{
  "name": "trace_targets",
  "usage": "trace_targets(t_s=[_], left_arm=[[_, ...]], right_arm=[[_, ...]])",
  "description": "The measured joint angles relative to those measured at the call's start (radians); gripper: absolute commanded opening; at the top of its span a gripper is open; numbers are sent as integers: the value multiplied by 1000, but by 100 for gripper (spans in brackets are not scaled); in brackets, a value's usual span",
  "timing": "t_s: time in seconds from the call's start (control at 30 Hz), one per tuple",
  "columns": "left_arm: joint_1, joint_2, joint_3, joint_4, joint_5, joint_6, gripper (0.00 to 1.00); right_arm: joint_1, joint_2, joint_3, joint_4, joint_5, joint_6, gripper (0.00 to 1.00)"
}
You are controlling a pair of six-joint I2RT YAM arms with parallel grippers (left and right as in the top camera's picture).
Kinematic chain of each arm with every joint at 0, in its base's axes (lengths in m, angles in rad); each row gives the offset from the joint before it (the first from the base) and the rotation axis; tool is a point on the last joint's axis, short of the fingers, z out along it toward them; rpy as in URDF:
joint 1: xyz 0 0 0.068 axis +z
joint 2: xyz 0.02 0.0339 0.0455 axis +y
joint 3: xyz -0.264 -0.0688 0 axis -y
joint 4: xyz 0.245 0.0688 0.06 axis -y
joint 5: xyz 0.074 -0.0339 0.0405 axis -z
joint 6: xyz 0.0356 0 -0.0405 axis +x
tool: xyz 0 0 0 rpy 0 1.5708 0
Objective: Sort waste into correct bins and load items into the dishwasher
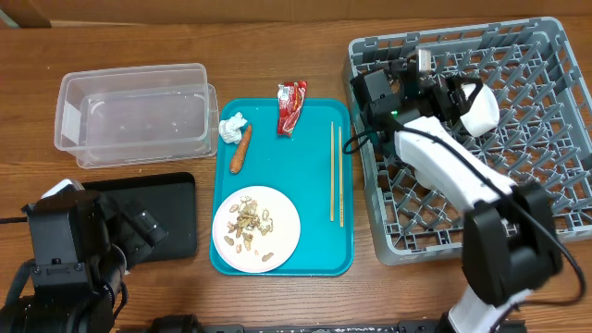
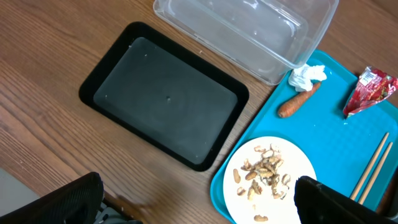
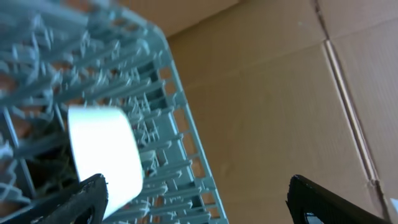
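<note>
**Item: white cup** (image 1: 480, 109). It lies on its side among the upper-middle prongs of the grey dish rack (image 1: 546, 162), at the right of the table. Judged to be the first piece loaded, as nothing else shows in the rack.

**Right gripper** (image 3: 198, 186). It is over the rack with its fingers spread wide. The cup sits against the left finger only and is not clamped. That reads as a cup let go rather than gripped.

**Left gripper** (image 2: 199, 186). Its fingers are apart and it carries nothing. It is near the black tray (image 2: 165, 102), which is probably one of the waste bins.

**Teal tray** (image 1: 319, 250). It is at the table centre and holds the unsorted things:
- a white plate (image 1: 289, 215) with peanut shells (image 1: 252, 227)
- a carrot (image 1: 240, 150) touching a crumpled tissue (image 1: 231, 127)
- a red wrapper (image 1: 291, 106)
- a pair of chopsticks (image 1: 336, 171) lying parallel

**Clear container** (image 1: 69, 120). It is at the upper left, just beside the tray, and is likely the second bin.

**Not determinable:**
- The right wrist view is blurred and tilted, so how the cup seats on the prongs is unclear.
- From overhead the right arm covers part of the rack floor.
- The left arm's body hides the near-left table edge.
- Which bin is meant for which kind of waste.
</note>
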Motion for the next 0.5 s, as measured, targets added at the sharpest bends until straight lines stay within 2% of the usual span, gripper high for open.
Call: trace_targets(t_s=[0.3,0.43,0.5], left_arm=[[0,0,0,0,0,0,100],[0,0,0,0,0,0,100],[0,0,0,0,0,0,100]], right_arm=[[145,-395,29,-61,-167,40,96],[217,-560,36,-166,-350,119,96],[240,-634,38,-235,-504,181,98]])
